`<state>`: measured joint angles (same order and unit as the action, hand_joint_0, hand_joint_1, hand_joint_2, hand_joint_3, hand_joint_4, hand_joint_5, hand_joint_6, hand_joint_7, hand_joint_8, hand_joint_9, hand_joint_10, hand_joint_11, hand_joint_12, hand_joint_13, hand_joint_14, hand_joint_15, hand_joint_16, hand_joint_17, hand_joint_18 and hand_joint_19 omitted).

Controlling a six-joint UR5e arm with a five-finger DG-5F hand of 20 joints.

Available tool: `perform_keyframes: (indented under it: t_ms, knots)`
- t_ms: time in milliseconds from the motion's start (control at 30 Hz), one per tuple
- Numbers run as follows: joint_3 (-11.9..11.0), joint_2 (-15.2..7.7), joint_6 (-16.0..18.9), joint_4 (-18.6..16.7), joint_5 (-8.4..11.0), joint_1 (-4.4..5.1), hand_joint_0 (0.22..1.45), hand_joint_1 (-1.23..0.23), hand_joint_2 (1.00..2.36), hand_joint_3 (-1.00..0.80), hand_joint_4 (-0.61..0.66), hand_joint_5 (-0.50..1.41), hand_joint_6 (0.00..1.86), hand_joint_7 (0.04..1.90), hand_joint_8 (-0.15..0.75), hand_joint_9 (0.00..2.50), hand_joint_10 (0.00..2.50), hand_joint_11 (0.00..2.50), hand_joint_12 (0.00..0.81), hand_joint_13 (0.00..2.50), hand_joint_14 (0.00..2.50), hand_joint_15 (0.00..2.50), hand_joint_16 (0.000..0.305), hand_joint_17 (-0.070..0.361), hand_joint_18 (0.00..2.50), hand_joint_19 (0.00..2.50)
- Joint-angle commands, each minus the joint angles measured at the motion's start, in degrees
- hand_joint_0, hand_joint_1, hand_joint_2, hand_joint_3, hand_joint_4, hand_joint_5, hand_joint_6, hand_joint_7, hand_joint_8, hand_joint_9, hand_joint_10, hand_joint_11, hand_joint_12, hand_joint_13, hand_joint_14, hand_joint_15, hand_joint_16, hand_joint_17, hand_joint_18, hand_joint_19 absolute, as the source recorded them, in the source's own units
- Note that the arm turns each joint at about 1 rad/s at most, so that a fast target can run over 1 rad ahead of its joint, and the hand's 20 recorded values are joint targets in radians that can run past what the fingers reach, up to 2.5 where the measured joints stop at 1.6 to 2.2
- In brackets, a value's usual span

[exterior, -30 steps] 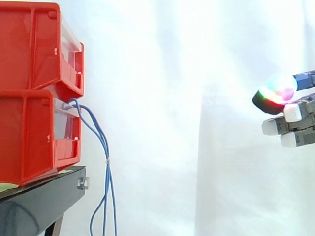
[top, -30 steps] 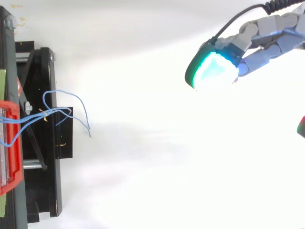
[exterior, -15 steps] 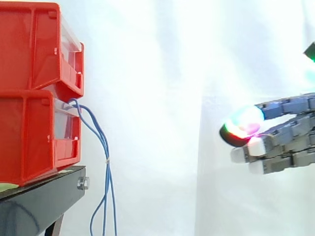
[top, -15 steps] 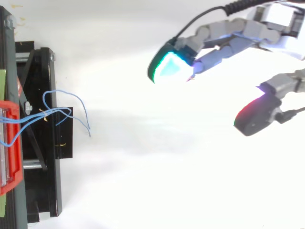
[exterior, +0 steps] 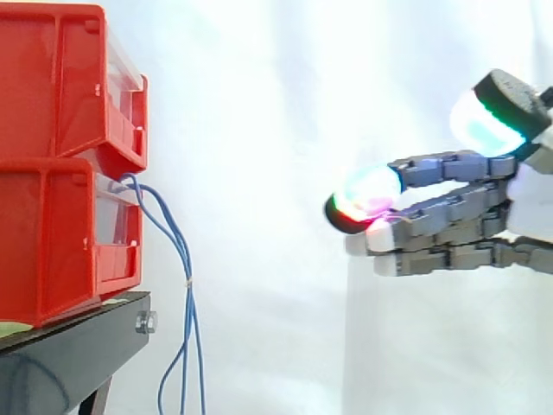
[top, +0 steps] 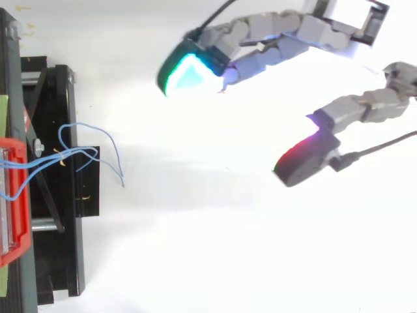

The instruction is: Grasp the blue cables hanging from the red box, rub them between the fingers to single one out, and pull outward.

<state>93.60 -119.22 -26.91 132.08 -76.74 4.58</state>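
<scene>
Observe the hand [exterior: 449, 207] in the side view. It enters from the right edge and sits in free space, well apart from the blue cables [exterior: 178, 251]. Its fingers [top: 273, 36] are extended almost straight and lie close beside one another, pointing toward the bins. The foremost fingertip pad [exterior: 366, 195] glows green and magenta in the side view and cyan in the top view. The thumb [top: 361, 107] is set well apart from the fingers, leaving a wide gap between them. The thumb pad [top: 301, 155] glows red in the top view. The fingers are not curled round anything: the hand holds nothing and touches nothing.

Locate the blue cables at the left of both views. They leave the top front of the lower red bin [exterior: 60, 242], just under the upper red bin [exterior: 69, 86]. From there they hang down past the front edge of the black stand [exterior: 73, 354] to the bottom edge of the side view. In the top view the cables loop out over the stand, and their loose ends point toward the bottom of the picture. The strands run close together, so you cannot tell their number with certainty. The white curtain [exterior: 276, 104] lies behind the cables and the hand.
</scene>
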Motion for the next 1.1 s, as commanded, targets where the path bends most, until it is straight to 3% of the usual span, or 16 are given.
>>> perform_keyframes:
  t_ms: [0, 100, 133, 300, 567, 833, 1067]
  knots:
    - [-3.16, -3.39, -0.42, -0.86, -0.16, -0.10, 0.49, -0.62, 1.00, -0.46, 0.24, -0.17, 0.50, 0.78, 0.293, 0.69, 0.00, 0.11, 0.363, 0.32, 0.00, 0.07, 0.049, 0.111, 0.30, 0.22]
    - [-6.41, -5.58, -0.34, 0.02, -0.51, -0.45, 0.49, -0.62, 1.00, -0.46, 0.24, -0.17, 0.50, 0.78, 0.293, 0.69, 0.00, 0.11, 0.362, 0.32, 0.00, 0.07, 0.049, 0.111, 0.30, 0.22]
    - [-8.08, -7.34, -0.34, -0.07, -0.78, -0.62, 0.49, -0.62, 1.00, -0.46, 0.24, -0.17, 0.50, 0.78, 0.293, 0.70, 0.00, 0.12, 0.362, 0.31, 0.00, 0.06, 0.049, 0.111, 0.31, 0.22]
    - [-10.19, -9.19, -0.34, -0.16, -1.22, -0.80, 0.49, -0.62, 1.00, -0.46, 0.24, -0.17, 0.50, 0.78, 0.293, 0.69, 0.01, 0.11, 0.361, 0.31, 0.00, 0.06, 0.049, 0.111, 0.30, 0.22]
    - [-10.36, -9.27, -3.41, -0.77, -1.74, -0.89, 0.48, -0.63, 1.00, -0.46, 0.25, -0.16, 0.50, 0.79, 0.290, 0.69, 0.00, 0.12, 0.365, 0.30, 0.00, 0.07, 0.050, 0.113, 0.26, 0.22]
    - [-10.36, -9.19, -10.53, -4.55, -1.57, -0.89, 0.44, -0.63, 1.00, -0.50, 0.22, -0.17, 0.50, 0.79, 0.283, 0.51, 0.00, 0.11, 0.378, 0.22, 0.00, 0.07, 0.055, 0.123, 0.18, 0.20]
    - [-10.36, -9.27, -11.50, -5.08, -1.39, -0.89, 0.43, -0.67, 1.00, -0.50, 0.22, -0.18, 0.50, 0.78, 0.280, 0.50, 0.00, 0.09, 0.378, 0.21, 0.00, 0.07, 0.055, 0.124, 0.17, 0.21]
